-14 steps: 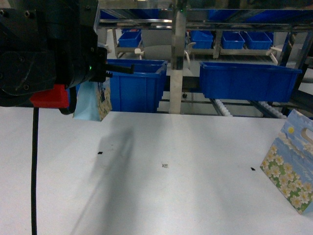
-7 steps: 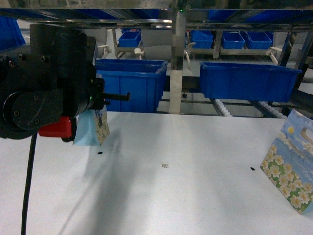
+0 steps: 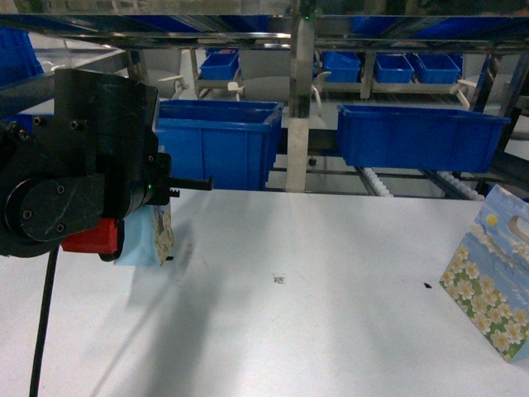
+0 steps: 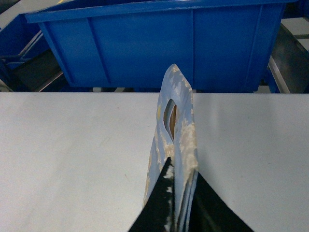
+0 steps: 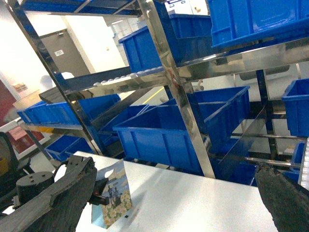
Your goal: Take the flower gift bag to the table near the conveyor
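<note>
1. Since a second ago the left gripper (image 4: 181,203) has sunk, lowering the bag (image 4: 175,145) toward the table (image 3: 331,331).
2. Bag sits at 9 o'clock in the head view, below the bin (image 3: 219,141).
3. Fingers are clamped on its side edge below the handle cutout; it looks light and floppy.
4. Right gripper (image 5: 174,203) fingers are spread, holding nothing.

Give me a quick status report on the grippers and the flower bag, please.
Left gripper shut on flower gift bag, low over white table. Right gripper open, empty. Second flower bag stands far right, not in the way.
</note>
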Controlling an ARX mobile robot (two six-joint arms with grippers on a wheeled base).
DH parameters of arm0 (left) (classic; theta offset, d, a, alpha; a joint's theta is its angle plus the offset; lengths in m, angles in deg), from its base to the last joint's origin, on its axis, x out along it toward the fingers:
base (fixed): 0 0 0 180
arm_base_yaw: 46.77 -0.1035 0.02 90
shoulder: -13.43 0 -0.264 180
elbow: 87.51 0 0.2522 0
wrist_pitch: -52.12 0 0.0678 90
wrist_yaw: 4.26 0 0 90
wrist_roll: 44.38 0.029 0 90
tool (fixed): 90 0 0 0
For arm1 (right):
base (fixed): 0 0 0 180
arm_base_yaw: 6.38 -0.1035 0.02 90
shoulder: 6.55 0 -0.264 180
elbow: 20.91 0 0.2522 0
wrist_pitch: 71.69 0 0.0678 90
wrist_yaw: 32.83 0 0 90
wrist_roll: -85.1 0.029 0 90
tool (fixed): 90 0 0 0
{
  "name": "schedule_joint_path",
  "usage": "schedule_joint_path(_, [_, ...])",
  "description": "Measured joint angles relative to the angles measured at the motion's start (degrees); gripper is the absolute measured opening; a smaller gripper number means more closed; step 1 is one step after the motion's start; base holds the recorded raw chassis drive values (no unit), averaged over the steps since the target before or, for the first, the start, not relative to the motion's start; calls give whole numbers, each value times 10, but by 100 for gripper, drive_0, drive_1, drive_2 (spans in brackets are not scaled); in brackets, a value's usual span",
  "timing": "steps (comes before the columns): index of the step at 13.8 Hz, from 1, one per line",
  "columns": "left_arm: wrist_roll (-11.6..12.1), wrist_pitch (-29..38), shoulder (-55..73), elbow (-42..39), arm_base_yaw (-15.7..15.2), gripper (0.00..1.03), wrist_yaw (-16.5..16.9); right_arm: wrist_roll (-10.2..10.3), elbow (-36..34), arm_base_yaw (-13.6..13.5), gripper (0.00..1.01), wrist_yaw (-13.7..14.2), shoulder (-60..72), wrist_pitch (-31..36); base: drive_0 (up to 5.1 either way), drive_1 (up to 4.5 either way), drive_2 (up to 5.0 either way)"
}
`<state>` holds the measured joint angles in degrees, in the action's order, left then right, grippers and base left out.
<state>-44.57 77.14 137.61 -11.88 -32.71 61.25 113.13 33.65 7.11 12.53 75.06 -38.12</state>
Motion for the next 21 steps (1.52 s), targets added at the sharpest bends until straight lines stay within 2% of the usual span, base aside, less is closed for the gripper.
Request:
schedule_joint_path(2, [-4,-12,-11,-14,1,29,-2,0,0,0,98,0,0,0,0,0,0])
schedule_joint_path(5, [-9,-29,-115,-69,0,67,-4,0,0,0,98,0,0,0,0,0,0])
schedule_joint_path(8, [-10,-43,-237,-102,-22,100,6,0,0,0,98,0,0,0,0,0,0])
schedule_joint_path(10, [-10,-37,-322,-118,-24,98,19,0,0,0,98,0,0,0,0,0,0])
schedule_joint_path(12, [-11,-33,-338,-118,-19,98,24,0,0,0,98,0,0,0,0,0,0])
schedule_joint_path(13, [-8,40,-332,-150,-29,88,92,-7,0,-2,97,11,-2,-11,0,0,0])
schedule_joint_path(14, [-8,81,-355,-211,-42,75,140,-70,-21,-28,86,154,-35,-73,0,0,0])
schedule_joint_path(15, [-8,108,-394,-272,-56,61,158,-159,-78,-53,71,276,-77,-63,0,0,0])
schedule_joint_path(16, [-8,129,-440,-322,-70,45,168,-228,-128,-62,54,353,-116,-43,0,0,0])
schedule_joint_path(17, [-8,137,-471,-363,-77,30,176,-253,-167,-65,40,379,-143,-33,0,0,0])
schedule_joint_path(19, [-8,139,-518,-434,-85,3,195,-271,-234,-82,12,391,-187,-28,0,0,0])
schedule_joint_path(20, [-7,139,-546,-457,-94,2,198,-277,-256,-87,1,398,-213,-27,0,0,0])
schedule_joint_path(21, [-7,137,-575,-479,-102,2,200,-277,-275,-94,2,402,-238,-27,0,0,0])
